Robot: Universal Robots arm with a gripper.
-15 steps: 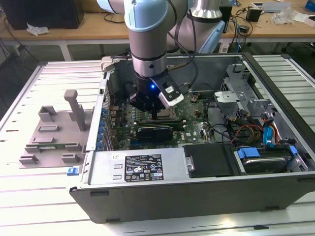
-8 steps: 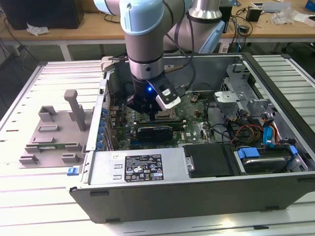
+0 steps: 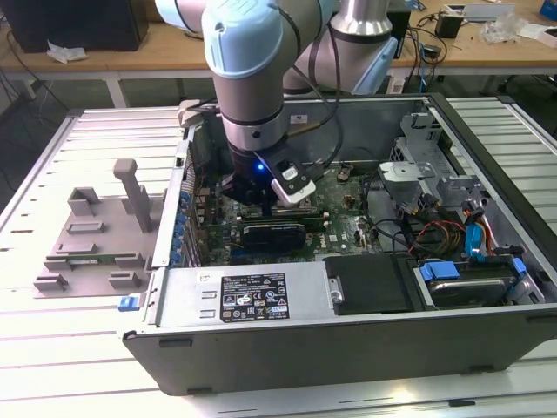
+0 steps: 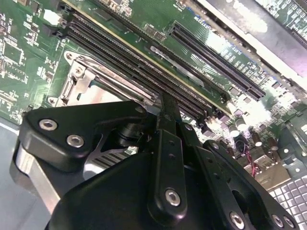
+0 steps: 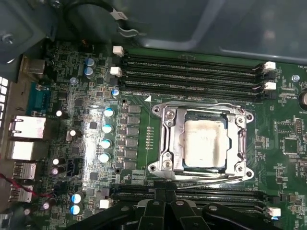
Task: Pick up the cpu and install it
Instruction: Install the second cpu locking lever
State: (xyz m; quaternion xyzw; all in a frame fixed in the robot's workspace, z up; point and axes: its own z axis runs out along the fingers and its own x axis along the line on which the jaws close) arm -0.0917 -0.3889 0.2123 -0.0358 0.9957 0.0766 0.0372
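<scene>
The cpu (image 5: 205, 143) is a square chip with a smudged silvery-white top. In the first wrist view it lies flat inside the metal socket frame (image 5: 165, 139) on the green motherboard (image 5: 91, 139). My gripper (image 5: 166, 194) hovers just beside the socket, over the lower bank of memory slots. Its black fingers are shut together and I see nothing between them. In the second wrist view the gripper (image 4: 165, 103) points at the black memory slots (image 4: 144, 72), with a corner of the socket frame (image 4: 81, 79) beside it. In the exterior view the gripper (image 3: 251, 198) is low inside the open computer case (image 3: 287, 348).
A grey tray (image 3: 96, 239) with upright posts lies outside the case at the exterior view's left. Inside the case are a power supply (image 3: 252, 296), a black drive cover (image 3: 370, 283), a metal cage (image 3: 435, 174) and loose cables (image 3: 435, 231). Capacitors (image 5: 105, 143) stand beside the socket.
</scene>
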